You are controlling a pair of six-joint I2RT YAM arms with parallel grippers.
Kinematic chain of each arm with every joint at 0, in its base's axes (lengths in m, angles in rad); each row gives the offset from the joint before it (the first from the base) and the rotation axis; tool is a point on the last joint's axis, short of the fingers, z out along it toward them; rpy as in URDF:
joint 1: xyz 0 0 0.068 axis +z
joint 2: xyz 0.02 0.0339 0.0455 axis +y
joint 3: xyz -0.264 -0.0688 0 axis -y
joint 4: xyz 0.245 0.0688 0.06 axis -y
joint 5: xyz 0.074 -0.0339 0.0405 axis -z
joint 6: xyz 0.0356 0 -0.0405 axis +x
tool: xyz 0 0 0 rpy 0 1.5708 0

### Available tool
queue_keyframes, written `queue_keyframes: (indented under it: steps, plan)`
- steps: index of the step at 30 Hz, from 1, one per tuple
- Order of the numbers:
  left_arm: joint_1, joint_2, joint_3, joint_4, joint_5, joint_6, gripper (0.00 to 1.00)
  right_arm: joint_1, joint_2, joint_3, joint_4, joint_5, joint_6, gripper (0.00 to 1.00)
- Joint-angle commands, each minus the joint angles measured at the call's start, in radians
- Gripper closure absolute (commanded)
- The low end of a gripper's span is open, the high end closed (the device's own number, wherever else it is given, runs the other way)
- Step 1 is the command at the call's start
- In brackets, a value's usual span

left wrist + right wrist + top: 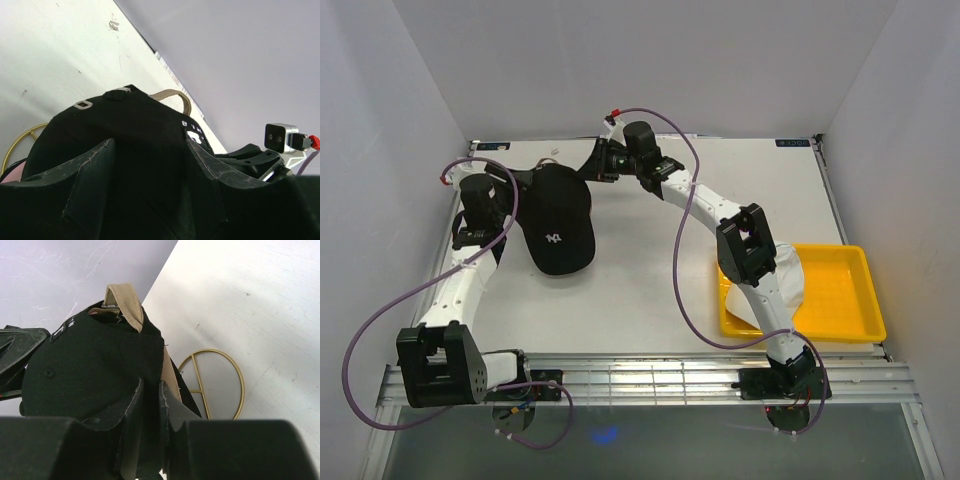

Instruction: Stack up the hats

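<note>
The black cap (558,232) sits on the far-left part of the table (650,300), brim toward the near edge, between the two grippers. Its front carries a white monogram (554,239) (interlocked letters, too small to read for certain). A small white tab (194,134) at the cap's back edge bears dark marks that cannot be read either.

The right gripper (150,385) comes in from the right side. Its fingers are drawn almost together, pinching the black cloth at the cap's rear rim. The left gripper (150,142) is at the cap's left side with its fingers wide apart and the black crown filling the gap. Whether they press on the cloth I cannot tell.

Beneath the black cap, the tan cap shows only as its strap (125,300) arching out at the back, and its logo is covered. The pink cap (7,176) is no more than a sliver at the wrist view's left edge. Part of the gold wire stand (201,387) lies flat on the table beside the caps.

At the near right, the white cap (786,272) lies in the yellow tray (850,300), mostly hidden by the right arm, its logo out of sight.
</note>
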Motion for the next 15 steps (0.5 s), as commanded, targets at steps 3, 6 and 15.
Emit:
queue_keyframes:
  steps: [3,6,15]
  plan:
    - [-0.03,-0.022,-0.064,-0.191,0.036,-0.005,0.34,-0.007,0.076,0.023,-0.132,0.005,-0.044,0.8]
    - [-0.03,-0.053,-0.069,-0.201,0.026,0.002,0.31,-0.007,0.077,0.015,-0.135,0.003,-0.054,0.8]
    - [-0.03,-0.085,-0.017,-0.252,0.013,0.047,0.28,-0.007,0.025,-0.054,-0.097,0.011,-0.057,0.79]
